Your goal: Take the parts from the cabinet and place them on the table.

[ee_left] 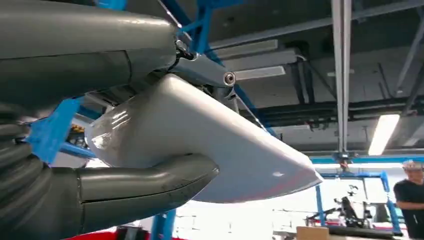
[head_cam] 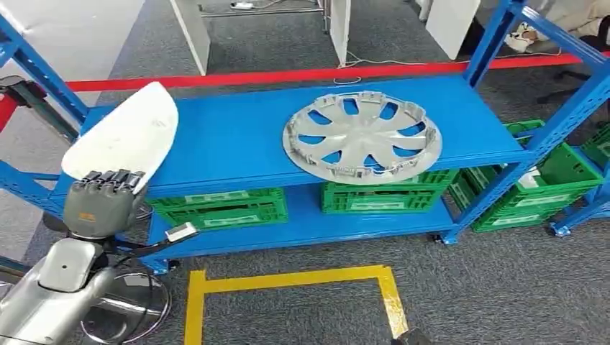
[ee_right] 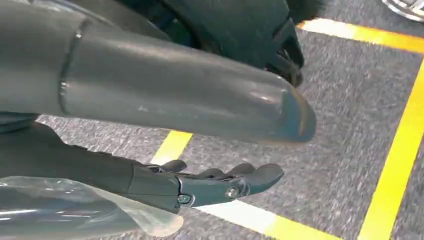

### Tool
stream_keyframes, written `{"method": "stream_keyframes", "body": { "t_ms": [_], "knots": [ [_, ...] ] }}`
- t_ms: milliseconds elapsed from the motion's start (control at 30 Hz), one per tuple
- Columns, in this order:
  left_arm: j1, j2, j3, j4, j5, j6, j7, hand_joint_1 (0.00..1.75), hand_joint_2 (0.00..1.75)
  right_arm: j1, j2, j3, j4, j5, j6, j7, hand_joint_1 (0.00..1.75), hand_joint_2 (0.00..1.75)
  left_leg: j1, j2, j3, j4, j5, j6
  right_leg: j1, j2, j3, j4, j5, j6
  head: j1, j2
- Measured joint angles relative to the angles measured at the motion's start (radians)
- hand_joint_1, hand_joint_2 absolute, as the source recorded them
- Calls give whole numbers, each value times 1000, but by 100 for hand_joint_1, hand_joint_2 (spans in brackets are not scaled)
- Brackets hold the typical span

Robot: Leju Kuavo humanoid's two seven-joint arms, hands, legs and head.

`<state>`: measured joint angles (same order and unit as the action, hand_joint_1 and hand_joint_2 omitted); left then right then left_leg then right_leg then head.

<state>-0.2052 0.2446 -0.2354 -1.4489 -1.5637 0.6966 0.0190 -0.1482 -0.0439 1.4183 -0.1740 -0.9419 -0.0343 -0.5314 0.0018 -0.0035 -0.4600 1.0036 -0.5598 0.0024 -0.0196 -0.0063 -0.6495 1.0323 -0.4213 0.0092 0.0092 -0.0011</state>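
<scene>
We are seeing the left hand gripping a white curved part at the blue shelf's left end, a silver wheel cover lying mid-shelf, and the right hand hanging empty, fingers extended, above yellow-taped carpet.

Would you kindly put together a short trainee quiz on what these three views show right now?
1. True or false: the silver wheel cover lies on the top level of the blue rack.
2. What does the left robot hand hold?
A. a green crate
B. a white curved panel
C. a wheel cover
3. Fill in: the right robot hand hangs, holding nothing, above grey carpet marked with ______ tape.

Key
1. True.
2. B; the left wrist view shows the thumb under the panel.
3. Yellow.

Green crates sit on the lower level.
</scene>
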Motion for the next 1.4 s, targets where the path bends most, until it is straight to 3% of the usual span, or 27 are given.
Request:
{"method": "stream_keyframes", "body": {
  "t_ms": [133,167,200,267,300,333,400,467,500,533,600,633,667,700,767,800,833,900,967,1033,1167,1200,1233,1267,1300,1333,1400],
  "knots": [
    [-2,17,-4,-8,0,0,8,175,175,-13,0,-9,0,-2,-12,8,0,0,-11,-1,-15,-16,30,20,-1,0,-2,-21,40,26,-3,0],
    [-3,17,-5,-9,0,0,8,175,175,-14,-3,-10,1,-5,-15,12,0,0,0,2,-22,-30,49,29,-4,5,-15,-16,31,30,-4,0],
    [-4,18,-6,-11,-1,0,9,175,175,-14,-6,-12,1,-8,-21,17,0,0,-2,3,-36,-33,62,38,1,5,-28,5,-18,32,0,0],
    [-2,19,-7,-14,-1,0,13,175,175,-16,-8,-16,2,-19,-44,35,0,0,-4,3,-67,-31,87,48,1,6,-67,143,-143,34,2,0],
    [0,19,-8,-14,-1,0,16,175,175,-17,-10,-21,5,-24,-60,48,0,0,-7,4,-82,-31,98,49,1,6,-85,224,-180,36,0,0],
    [2,19,-8,-14,-1,0,20,175,175,-20,-11,-27,7,-34,-90,68,0,0,-8,4,-97,-29,109,49,1,6,-92,278,-188,38,2,0],
    [6,20,-8,-14,-1,0,28,175,175,-25,-15,-39,16,-50,-150,102,0,0,-11,4,-126,-23,127,46,2,6,-43,261,-136,36,1,0],
    [6,22,-8,-14,-1,0,32,175,175,-31,-19,-46,21,-57,-174,116,0,0,-13,2,-149,-12,139,42,3,6,76,101,-82,26,2,0],
    [7,24,-8,-14,-1,0,36,175,175,-37,-24,-52,24,-61,-188,124,0,0,-14,3,-158,-6,144,38,7,9,141,9,-101,19,2,0],
    [5,27,-8,-16,-1,1,42,175,175,-42,-27,-57,26,-64,-199,133,0,0,-17,2,-165,2,151,33,8,8,178,-47,-116,18,0,0],
    [4,29,-10,-17,-1,1,52,175,175,-47,-27,-65,27,-73,-223,153,0,0,-13,4,-172,1,169,22,12,9,170,-49,-116,17,0,0],
    [5,29,-12,-17,-1,1,54,175,175,-46,-29,-66,28,-76,-229,167,0,0,-12,3,-173,0,177,16,13,8,165,-49,-109,9,1,0],
    [5,30,-14,-17,-1,1,55,175,175,-43,-29,-67,28,-76,-231,173,0,0,-10,2,-178,5,168,10,4,2,152,-56,-94,-1,2,0],
    [5,30,-15,-17,-1,1,56,175,175,-45,-29,-69,28,-76,-232,177,0,0,-9,1,-188,24,128,1,5,-1,147,-57,-87,-6,-2,0],
    [3,33,-16,-17,-1,1,58,175,175,-46,-29,-71,28,-75,-235,179,0,0,0,2,-222,155,4,-13,5,-4,121,-54,-64,-15,-10,0],
    [3,33,-18,-17,-1,1,60,175,175,-46,-29,-71,29,-73,-237,186,0,0,4,2,-237,235,-40,-19,5,-4,104,-52,-52,-14,-8,0],
    [4,33,-20,-16,-1,1,63,175,175,-45,-30,-71,29,-72,-238,195,0,0,8,2,-243,290,-53,-23,5,-5,88,-49,-41,-13,-8,0],
    [1,33,-24,-16,-1,1,68,175,175,-44,-30,-71,29,-63,-239,219,0,0,16,2,-209,294,3,-30,3,-6,51,-39,-22,-8,-9,0],
    [-5,32,-29,-16,-1,1,72,175,175,-44,-30,-70,29,-55,-240,248,0,0,22,2,-102,151,70,-33,-2,-6,17,-24,-7,4,-10,0],
    [-17,28,-35,-14,-1,1,77,175,175,-44,-30,-70,31,-50,-241,275,0,0,15,-1,-8,-1,14,-27,1,-5,1,-14,6,19,-11,0],
    [-30,22,-49,-1,-1,1,84,175,175,-40,-30,-68,34,-43,-243,313,0,0,9,2,-36,-8,39,16,-5,-4,-8,-29,42,44,-10,0],
    [-35,18,-53,2,-1,1,85,175,175,-39,-30,-65,34,-43,-244,321,0,0,10,9,-49,-9,51,26,-8,-1,-19,-12,2,46,-9,0],
    [-37,16,-57,3,-1,1,85,175,175,-39,-30,-63,34,-42,-244,327,0,0,9,8,-63,-9,63,37,-7,0,-41,33,-62,45,-5,0],
    [-39,12,-59,6,-1,1,85,175,175,-40,-30,-61,34,-42,-244,331,0,0,6,8,-80,-9,76,40,-6,2,-60,106,-130,46,-3,0],
    [-39,9,-60,9,-1,1,85,175,175,-41,-30,-61,35,-42,-247,341,0,0,2,8,-96,-8,88,42,-4,3,-75,182,-177,46,-4,0],
    [-40,6,-61,13,-1,1,85,175,175,-42,-30,-61,35,-40,-253,358,0,0,-1,8,-116,-7,103,44,-1,3,-86,256,-199,45,-3,0],
    [-43,0,-63,23,-1,1,85,175,175,-41,-30,-59,35,-39,-265,391,0,0,-8,8,-146,-6,127,44,3,3,-58,286,-147,38,-4,0]
  ]
}}
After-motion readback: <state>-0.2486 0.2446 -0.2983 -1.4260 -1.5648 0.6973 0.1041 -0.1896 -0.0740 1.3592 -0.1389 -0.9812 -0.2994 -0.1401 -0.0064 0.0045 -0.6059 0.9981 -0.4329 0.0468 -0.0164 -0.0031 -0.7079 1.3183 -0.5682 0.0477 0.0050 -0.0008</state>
